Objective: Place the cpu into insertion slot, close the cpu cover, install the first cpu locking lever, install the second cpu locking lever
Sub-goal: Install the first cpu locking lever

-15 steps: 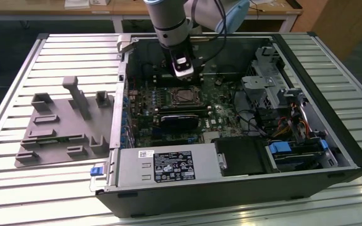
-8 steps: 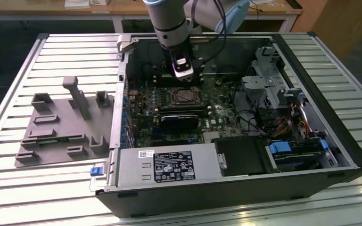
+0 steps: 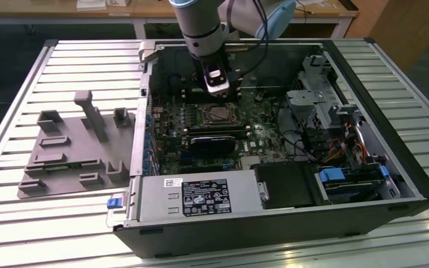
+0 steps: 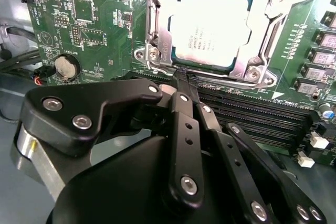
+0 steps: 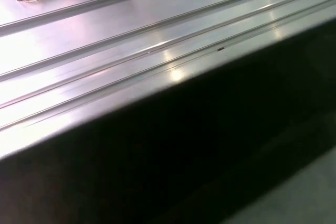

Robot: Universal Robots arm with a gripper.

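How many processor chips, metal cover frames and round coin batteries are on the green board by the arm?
cpu: 1
cpu cover: 1
coin battery: 1
Total: 3

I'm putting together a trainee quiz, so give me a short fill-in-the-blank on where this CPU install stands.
1. The cover frames the cpu and lies ___, not raised.
2. The board around them is coloured ___.
3. The grey tray lies outside the case, at the exterior view's ___.

Missing words: closed; green; left.
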